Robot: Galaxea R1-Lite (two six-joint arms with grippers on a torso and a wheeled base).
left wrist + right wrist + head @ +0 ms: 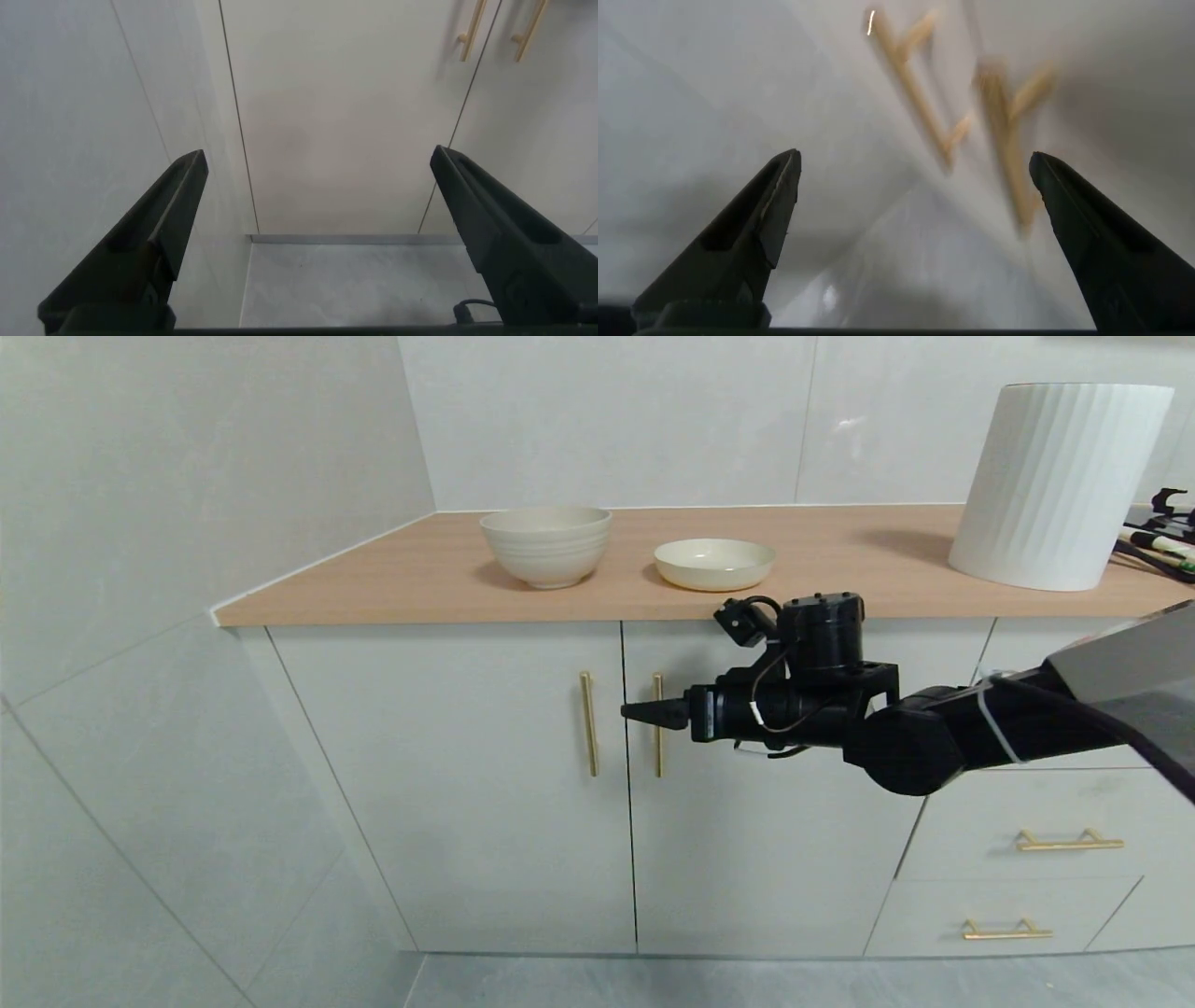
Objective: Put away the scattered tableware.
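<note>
My left gripper (318, 243) hangs low near the floor (336, 280), facing the foot of the cupboard. It is spread wide with nothing in it.

By my reckoning nothing has been put away yet. The bowl (546, 546) sits toward the left end of the desk (840, 560), and the shallow dish (714, 563) is near it on the right, apart from it. Both cupboard doors below are shut, so I judge opening one comes first.

My right arm reaches in level from the right, across the cupboard front. My right gripper (915, 233) is also open and empty. It is at handle height, right by the right door's handle (658, 747); whether it touches I cannot tell. The left door's handle (588, 723) lies just beyond. A white ribbed container (1060, 485) stands at the desk's right end.
</note>
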